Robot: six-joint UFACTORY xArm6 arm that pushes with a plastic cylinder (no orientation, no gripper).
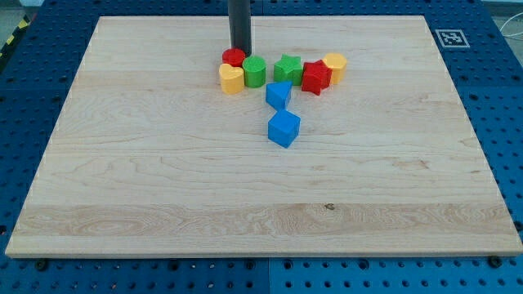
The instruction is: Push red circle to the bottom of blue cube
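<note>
The red circle (234, 57) lies near the view's top centre, wedged behind a yellow heart (231, 78) and a green cylinder (254, 72). The blue cube (283, 128) sits below and to the right of it, near the board's middle. A second, smaller blue block (278, 94) lies just above the cube. My tip (239, 50) stands right at the red circle's upper edge, touching or nearly touching it.
A green star (287, 69), a red star (315, 77) and a yellow cylinder (334, 65) continue the row to the right. The wooden board (122, 196) rests on a blue perforated table. A marker tag (449, 37) is at the top right.
</note>
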